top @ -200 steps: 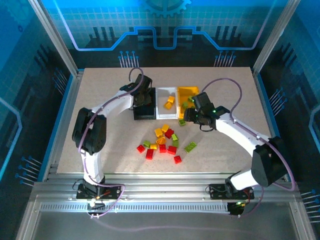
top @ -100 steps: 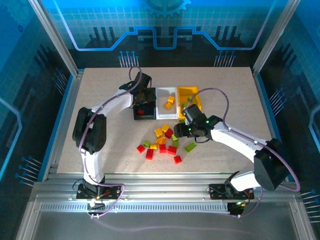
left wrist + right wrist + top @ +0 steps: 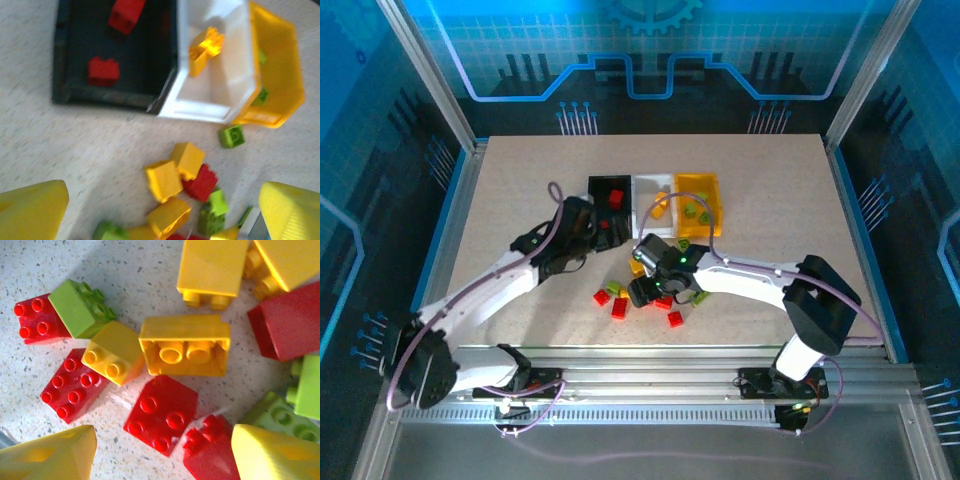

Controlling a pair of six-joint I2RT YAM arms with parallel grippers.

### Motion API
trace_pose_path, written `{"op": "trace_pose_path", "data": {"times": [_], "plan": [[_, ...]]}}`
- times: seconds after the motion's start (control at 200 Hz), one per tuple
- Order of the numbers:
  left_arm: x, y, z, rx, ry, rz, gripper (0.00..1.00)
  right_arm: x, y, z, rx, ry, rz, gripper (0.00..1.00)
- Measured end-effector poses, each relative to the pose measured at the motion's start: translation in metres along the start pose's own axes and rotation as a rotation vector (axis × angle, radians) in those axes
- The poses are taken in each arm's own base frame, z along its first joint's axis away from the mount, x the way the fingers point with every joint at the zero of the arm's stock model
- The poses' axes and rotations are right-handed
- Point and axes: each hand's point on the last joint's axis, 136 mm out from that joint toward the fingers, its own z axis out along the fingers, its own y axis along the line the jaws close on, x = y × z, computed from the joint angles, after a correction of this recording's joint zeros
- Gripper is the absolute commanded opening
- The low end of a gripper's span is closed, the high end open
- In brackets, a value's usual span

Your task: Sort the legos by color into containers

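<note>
The black bin (image 3: 596,186) holds two red legos (image 3: 103,70). The white bin (image 3: 664,181) beside it has two yellow legos (image 3: 205,46), and the yellow-orange bin (image 3: 711,184) has green ones (image 3: 690,211). Loose red, yellow and green legos (image 3: 620,306) lie in a pile in front of the bins. My left gripper (image 3: 590,232) hangs open and empty just in front of the black bin. Low over the pile, my right gripper (image 3: 162,447) is open, its yellow fingers (image 3: 50,455) either side of a red lego (image 3: 160,415) lying studs up.
A single green lego (image 3: 231,136) lies just in front of the yellow-orange bin. A red lego (image 3: 675,319) and a green one (image 3: 701,295) sit at the pile's near right. The right arm's links (image 3: 750,280) stretch across the table right of the pile.
My left gripper opened over the black bin, left a red lego in it and drew back towards the near left. My right gripper came from the yellow-orange bin down onto the pile.
</note>
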Motion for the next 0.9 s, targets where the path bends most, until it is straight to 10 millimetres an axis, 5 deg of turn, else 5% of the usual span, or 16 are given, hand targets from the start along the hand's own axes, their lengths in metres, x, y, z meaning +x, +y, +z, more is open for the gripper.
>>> {"op": "trace_pose_path", "data": {"times": [0.39, 0.61, 0.775, 0.901], "plan": [[0.014, 0.045, -0.026, -0.1, -0.043, -0.036, 0.99, 0.007, -0.007, 0.022, 0.112, 0.048, -0.021, 0.58], [0.014, 0.049, -0.027, -0.115, -0.043, -0.039, 0.99, 0.01, -0.005, 0.023, 0.121, 0.053, -0.026, 0.34], [0.015, 0.05, -0.027, -0.117, -0.041, -0.038, 0.99, 0.006, -0.006, 0.019, 0.129, 0.037, -0.031, 0.28], [0.019, 0.054, -0.028, -0.118, -0.04, -0.039, 0.99, -0.004, -0.004, -0.004, 0.114, -0.015, -0.035, 0.27]]}}
